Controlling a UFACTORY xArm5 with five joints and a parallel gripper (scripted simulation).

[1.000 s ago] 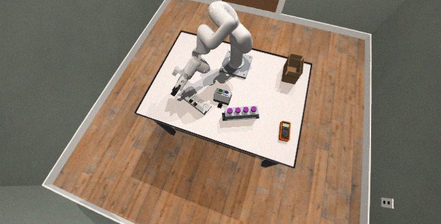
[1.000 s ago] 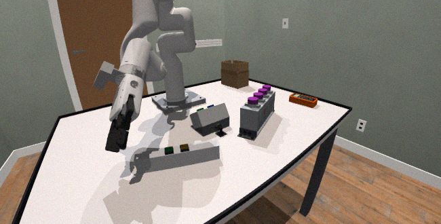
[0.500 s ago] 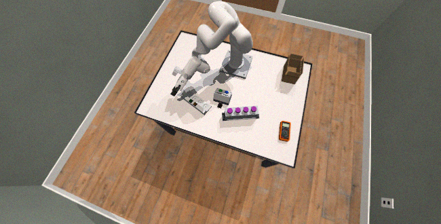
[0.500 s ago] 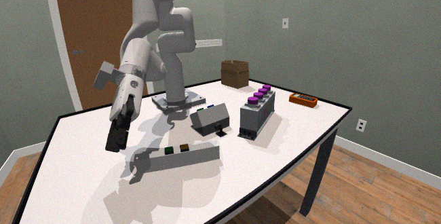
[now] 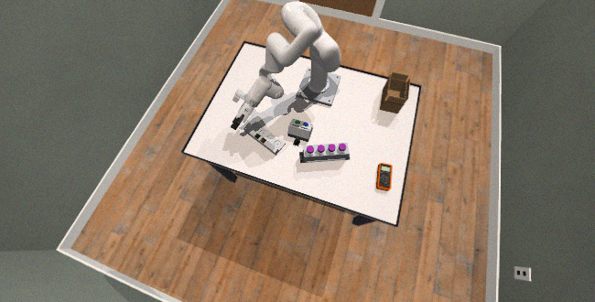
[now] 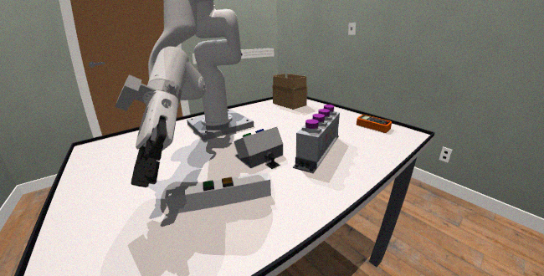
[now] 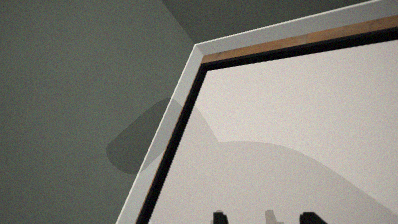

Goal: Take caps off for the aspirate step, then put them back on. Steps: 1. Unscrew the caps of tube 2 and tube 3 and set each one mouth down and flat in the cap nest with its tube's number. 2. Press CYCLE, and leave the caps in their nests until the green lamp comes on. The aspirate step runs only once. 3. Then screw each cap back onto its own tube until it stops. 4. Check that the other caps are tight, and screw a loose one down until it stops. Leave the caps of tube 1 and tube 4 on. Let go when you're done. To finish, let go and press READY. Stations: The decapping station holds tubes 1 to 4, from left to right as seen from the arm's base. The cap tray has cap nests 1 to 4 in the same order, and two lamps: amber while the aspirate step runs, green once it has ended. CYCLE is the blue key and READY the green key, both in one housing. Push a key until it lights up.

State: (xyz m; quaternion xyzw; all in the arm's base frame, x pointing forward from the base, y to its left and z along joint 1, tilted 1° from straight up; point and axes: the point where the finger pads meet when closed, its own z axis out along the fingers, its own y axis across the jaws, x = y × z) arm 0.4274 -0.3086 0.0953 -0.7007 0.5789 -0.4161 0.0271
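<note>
The grey decapping station (image 5: 325,151) stands on the white table with purple caps on all its tubes; it also shows in the exterior view (image 6: 317,135). The long grey cap tray (image 5: 270,140) lies left of it, and its nests look empty. Its two lamps (image 6: 218,183) look dark. The key housing (image 5: 299,128) with the blue and green keys sits between the tray and the arm's base. My gripper (image 5: 236,124) (image 6: 144,175) hangs tilted above the table, left of the tray's end. Its fingers are partly apart and hold nothing. The wrist view shows only the fingertips and the table corner.
A brown cardboard box (image 5: 394,91) stands at the far right of the table. An orange multimeter (image 5: 384,176) lies near the front right edge. The table's black-rimmed left edge (image 7: 170,150) is close to the gripper.
</note>
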